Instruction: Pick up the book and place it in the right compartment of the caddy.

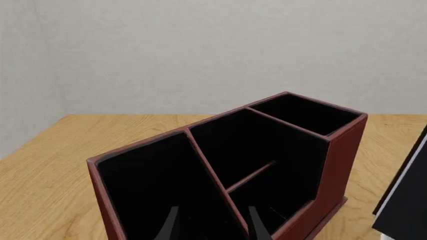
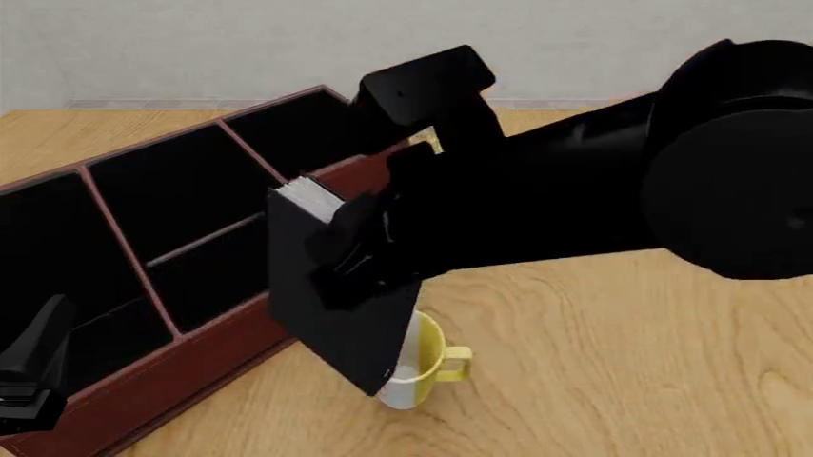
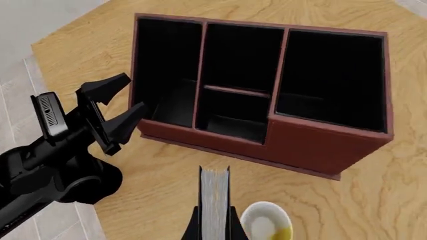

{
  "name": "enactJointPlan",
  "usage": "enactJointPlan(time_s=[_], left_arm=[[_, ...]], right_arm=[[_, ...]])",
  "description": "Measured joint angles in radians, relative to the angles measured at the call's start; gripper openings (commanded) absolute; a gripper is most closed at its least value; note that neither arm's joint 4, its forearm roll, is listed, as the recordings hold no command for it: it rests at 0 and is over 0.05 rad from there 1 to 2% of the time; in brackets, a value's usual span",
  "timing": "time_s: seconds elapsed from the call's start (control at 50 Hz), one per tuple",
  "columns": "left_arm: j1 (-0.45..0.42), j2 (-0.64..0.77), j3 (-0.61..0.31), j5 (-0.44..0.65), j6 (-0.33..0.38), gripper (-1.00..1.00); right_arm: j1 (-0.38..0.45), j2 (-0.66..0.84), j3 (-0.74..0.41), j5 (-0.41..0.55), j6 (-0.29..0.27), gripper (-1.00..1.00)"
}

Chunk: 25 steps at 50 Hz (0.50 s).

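Right claw [image 3: 213, 227] clamped on the book [image 2: 333, 286], fingers either side of the speckled page edge in the right wrist view. Book lifted clear of the bench [image 2: 635, 362], tilted, page edge uppermost, hanging in the front view just in front of the caddy [image 2: 152, 381] and above the white-and-yellow mug [image 2: 426, 367]. Mug standing on the bench at roughly 5 o'clock from the book's centre in the front view, partly hidden behind the book's lower corner. Caddy resting on the bench, running from 8 o'clock to 12 o'clock across the front view; all three sections black inside, middle one crossed by an inner bar. Right compartment [image 3: 331, 80] holding nothing visible, book not yet inside it. Left claw [image 3: 120, 107] spread apart, gripping nothing, poised at the caddy's left end section, fingertips showing over that section's interior in the left wrist view. Contact between left claw and caddy wall not determinable. Book also visible at the edge of the left wrist view, beside the caddy's right end.
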Motion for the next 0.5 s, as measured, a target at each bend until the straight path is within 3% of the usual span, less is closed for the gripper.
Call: enactJointPlan(time_s=[0.5], left_arm=[[0.000,0.000,0.000,0.000,0.000,1.00]], right_arm=[[-0.148,-0.143,-0.160,0.185,-0.157,-1.00]])
